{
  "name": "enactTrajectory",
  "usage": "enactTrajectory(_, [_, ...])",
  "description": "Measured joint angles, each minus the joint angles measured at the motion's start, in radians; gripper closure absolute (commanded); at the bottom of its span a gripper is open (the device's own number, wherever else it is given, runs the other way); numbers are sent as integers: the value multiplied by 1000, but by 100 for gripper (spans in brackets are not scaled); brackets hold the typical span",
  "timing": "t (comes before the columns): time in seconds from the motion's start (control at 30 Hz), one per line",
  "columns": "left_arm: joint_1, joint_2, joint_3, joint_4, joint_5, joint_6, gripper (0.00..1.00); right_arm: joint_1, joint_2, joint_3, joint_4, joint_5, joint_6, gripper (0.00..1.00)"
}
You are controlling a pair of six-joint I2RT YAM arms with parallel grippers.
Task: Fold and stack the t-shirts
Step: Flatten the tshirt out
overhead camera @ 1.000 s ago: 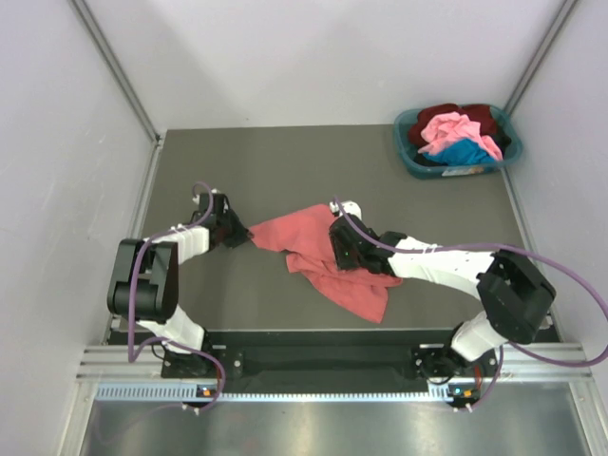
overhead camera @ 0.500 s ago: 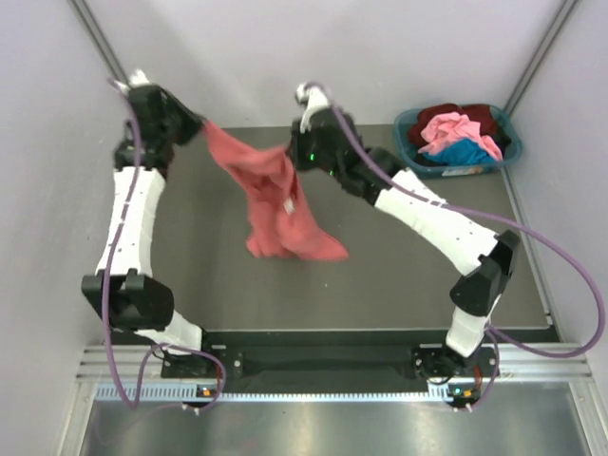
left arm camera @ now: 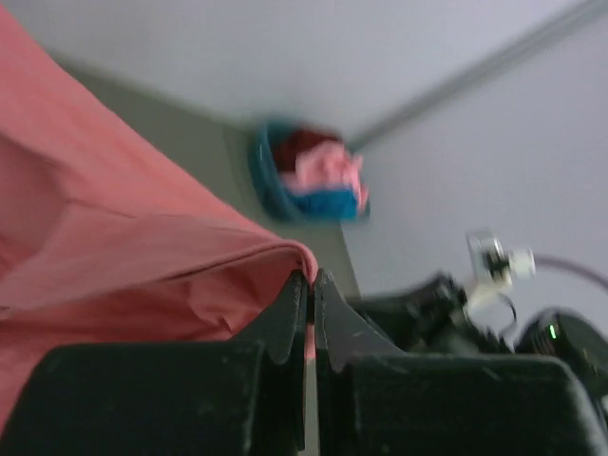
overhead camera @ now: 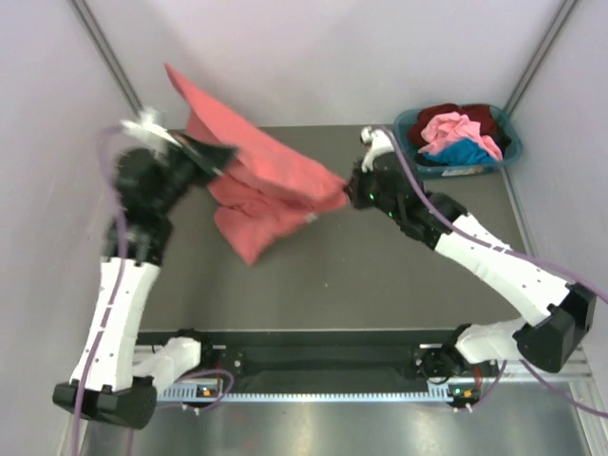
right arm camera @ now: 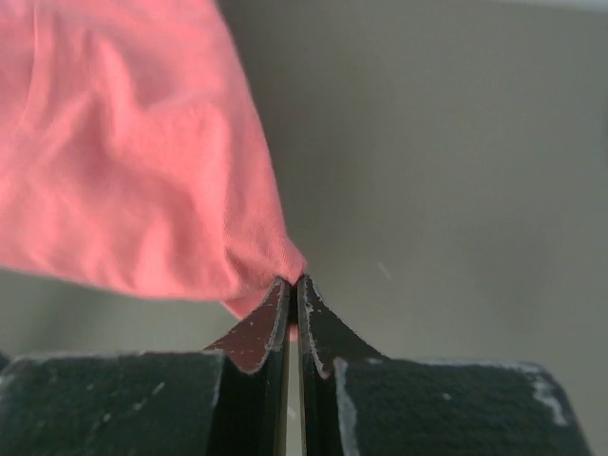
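Observation:
The salmon-red t-shirt (overhead camera: 258, 176) hangs in the air above the dark table, stretched between both arms. My left gripper (overhead camera: 217, 158) is raised high at the left and shut on one edge of the shirt (left arm camera: 142, 256). My right gripper (overhead camera: 347, 193) is shut on the opposite edge, the cloth (right arm camera: 133, 171) bunching at its closed fingertips (right arm camera: 282, 294). Loose folds droop below the stretched line. Pink (overhead camera: 454, 128), dark maroon (overhead camera: 480, 116) and bright blue (overhead camera: 463, 152) t-shirts lie piled in the teal basket.
The teal basket (overhead camera: 410, 158) stands at the table's back right corner, also in the left wrist view as basket (left arm camera: 264, 185). White walls enclose the table (overhead camera: 380, 275) on three sides. The arm bases sit at the near edge.
Both arms have swung the shirt up and spread it wider. The left gripper rose high while the right gripper rose less. A second ago the shirt lay on the table.

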Motion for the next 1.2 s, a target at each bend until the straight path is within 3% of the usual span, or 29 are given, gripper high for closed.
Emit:
enactTrajectory(0.13, [-271, -16, -375, 62, -14, -68, 100, -137, -10, -283, 10, -20, 11, 100])
enactTrajectory(0.23, [-428, 27, -629, 113, -33, -134, 100, -253, 19, -381, 8, -34, 2, 98])
enactTrajectory(0.3, [-496, 53, -734, 117, -55, -169, 100, -299, 51, -386, 3, -32, -6, 89])
enactTrajectory(0.33, [-510, 65, -753, 125, -63, -176, 100, -312, 63, -383, -2, -32, -10, 77])
enactTrajectory(0.43, [-524, 113, -745, 190, -74, -191, 100, -314, 69, -384, -27, -71, -40, 58])
enactTrajectory(0.63, [-524, 303, -581, 302, -45, -158, 100, -140, -69, -433, 12, -123, -138, 41])
enactTrajectory(0.77, [-523, 435, -474, 339, 24, -117, 100, -29, -149, -521, 154, -197, -192, 39])
enactTrajectory(0.97, [-518, 558, -418, 357, 114, -93, 100, -7, -94, -602, 260, -241, -229, 38])
enactTrajectory(1.2, [-509, 608, -399, 359, 170, -95, 100, 84, -33, -607, 369, -167, -272, 38])
